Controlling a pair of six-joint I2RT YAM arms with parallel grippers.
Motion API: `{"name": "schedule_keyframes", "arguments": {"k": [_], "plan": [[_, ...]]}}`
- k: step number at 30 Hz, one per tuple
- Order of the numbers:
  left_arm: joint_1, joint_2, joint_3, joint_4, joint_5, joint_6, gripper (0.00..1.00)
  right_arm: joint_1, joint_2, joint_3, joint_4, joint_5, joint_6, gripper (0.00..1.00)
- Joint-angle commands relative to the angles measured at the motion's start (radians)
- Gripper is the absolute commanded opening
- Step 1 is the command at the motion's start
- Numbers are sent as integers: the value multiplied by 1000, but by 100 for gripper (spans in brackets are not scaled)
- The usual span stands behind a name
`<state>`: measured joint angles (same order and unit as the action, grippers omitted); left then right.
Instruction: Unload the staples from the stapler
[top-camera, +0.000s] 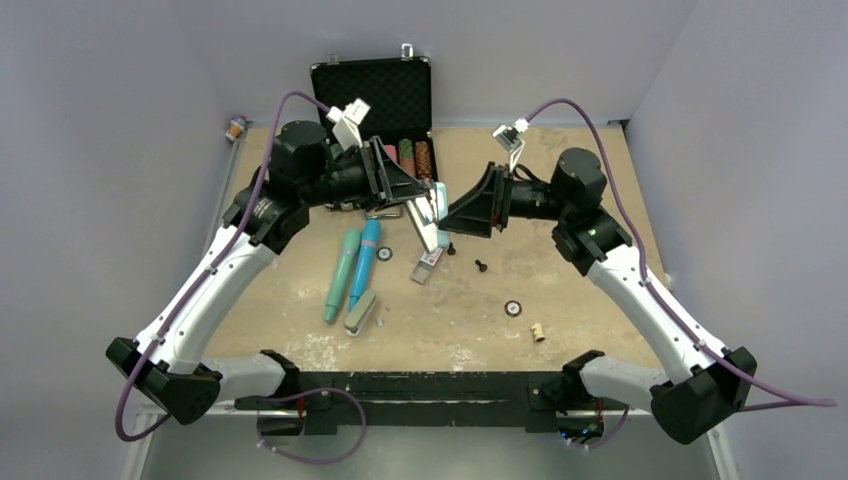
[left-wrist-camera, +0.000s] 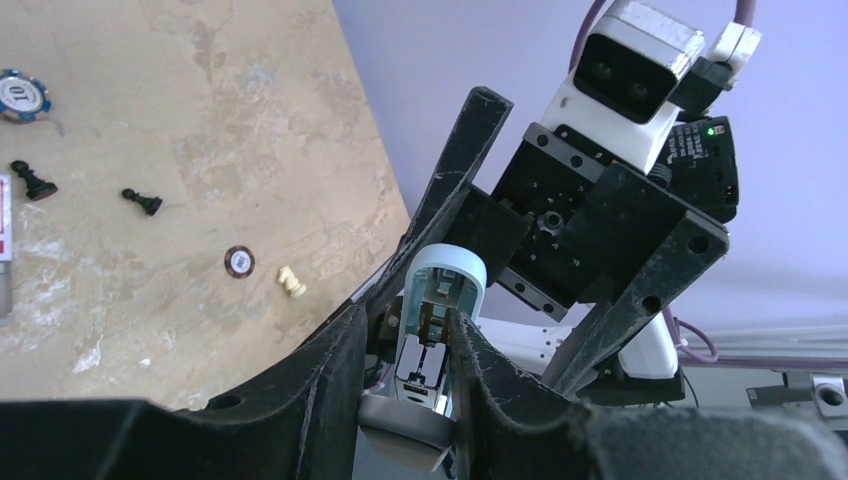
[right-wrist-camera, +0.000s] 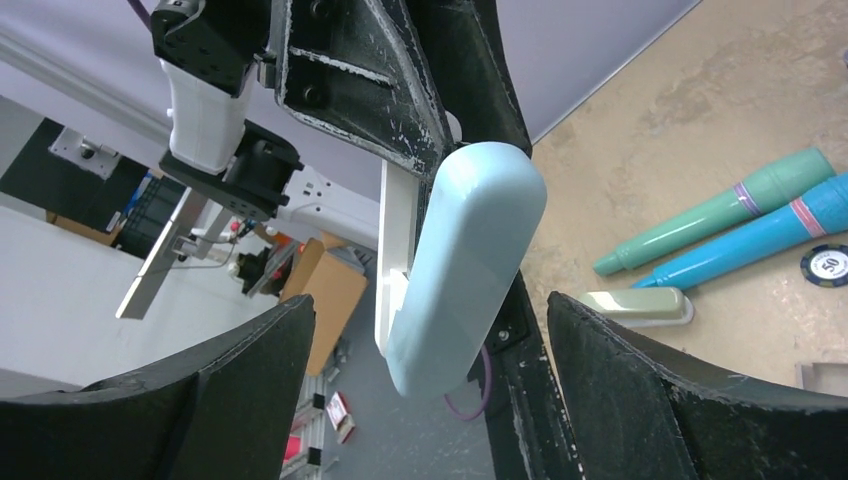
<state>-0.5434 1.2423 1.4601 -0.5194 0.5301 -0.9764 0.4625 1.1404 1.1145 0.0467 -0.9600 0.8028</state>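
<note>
Stapler (right-wrist-camera: 465, 250): raised above the table (top-camera: 560, 290) centre, clear of it
Left pincer (left-wrist-camera: 410, 340): clamped on the stapler's sides
Right pincer (right-wrist-camera: 425, 320): jaws wide, straddling the blue top, not touching
Doing it well: we close squarely on the top, left grip firm, and hinge it open gently

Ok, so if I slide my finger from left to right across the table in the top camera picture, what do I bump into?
Green marker → blue marker → poker chip → light blue stapler, held up off the table by the left end effector → black chess pawn → second poker chip → cream chess pawn.
</note>
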Motion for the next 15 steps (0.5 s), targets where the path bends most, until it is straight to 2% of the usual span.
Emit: {"name": "schedule_keyframes", "arguments": {"k": [1, 9, 15], "plan": [[5, -20, 50, 126, 28, -59, 0, 25, 10, 53, 71, -29, 28, 88], [6, -22, 48, 182, 21, -71, 0, 69, 27, 63, 88, -1, 50, 70], [6, -31, 28, 183, 16, -63, 0, 96, 57, 66, 102, 8, 56, 69]]}}
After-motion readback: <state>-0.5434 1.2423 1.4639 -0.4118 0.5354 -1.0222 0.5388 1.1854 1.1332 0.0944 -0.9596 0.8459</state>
